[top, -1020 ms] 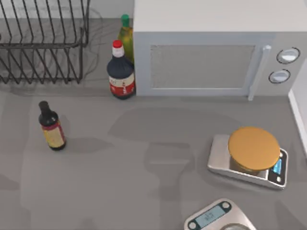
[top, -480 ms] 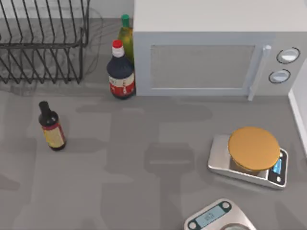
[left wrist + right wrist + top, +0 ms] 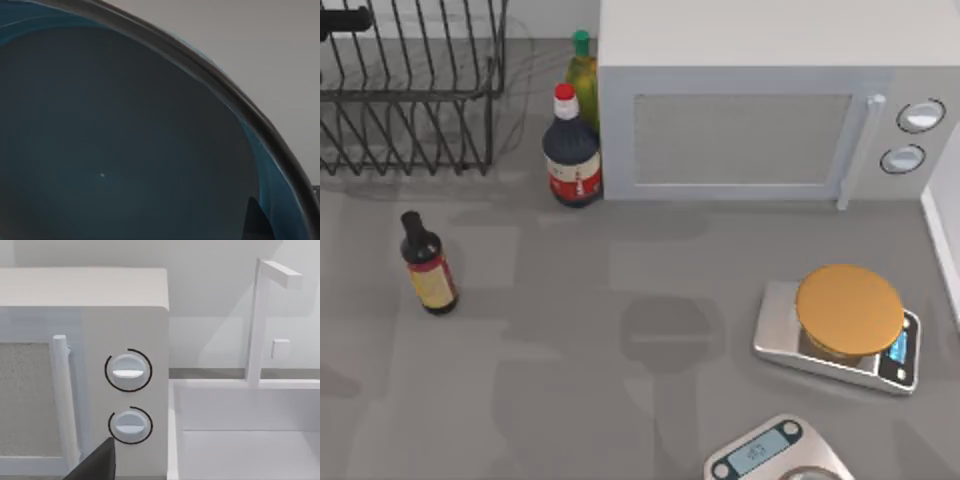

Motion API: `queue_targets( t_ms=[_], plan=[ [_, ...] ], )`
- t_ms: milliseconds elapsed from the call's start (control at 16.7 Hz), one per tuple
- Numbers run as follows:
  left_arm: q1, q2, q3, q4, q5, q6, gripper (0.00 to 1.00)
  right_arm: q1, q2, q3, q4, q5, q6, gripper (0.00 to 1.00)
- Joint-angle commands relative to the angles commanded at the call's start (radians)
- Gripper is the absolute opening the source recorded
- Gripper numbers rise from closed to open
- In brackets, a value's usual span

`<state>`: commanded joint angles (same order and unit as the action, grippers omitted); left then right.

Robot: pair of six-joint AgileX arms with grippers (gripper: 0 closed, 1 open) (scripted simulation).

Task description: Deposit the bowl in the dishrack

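Newly over the far-left dishrack (image 3: 420, 95), the left arm (image 3: 342, 20) brings the bowl (image 3: 125, 140), rigid, slick-glazed, breakable, best rim-held; its grip cannot be told.

The bowl (image 3: 115, 145) sits very close to the left wrist camera: a dark grey-blue inside, a bright blue glaze band under a thin dark rim, pale grey surface beyond it. A dark fingertip (image 3: 256, 220) overlaps the inside wall.
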<state>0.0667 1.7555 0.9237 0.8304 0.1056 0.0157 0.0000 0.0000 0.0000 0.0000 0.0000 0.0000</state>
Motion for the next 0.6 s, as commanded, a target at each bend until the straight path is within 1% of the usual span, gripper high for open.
queue_targets(
  t_ms=[60,600],
  plan=[
    [0.0,0.0,0.0,0.0,0.0,0.0,0.0,0.0,0.0,0.0,0.0,0.0,0.0,1.0],
    [0.0,0.0,0.0,0.0,0.0,0.0,0.68,0.0,0.0,0.0,0.0,0.0,0.0,1.0]
  ],
)
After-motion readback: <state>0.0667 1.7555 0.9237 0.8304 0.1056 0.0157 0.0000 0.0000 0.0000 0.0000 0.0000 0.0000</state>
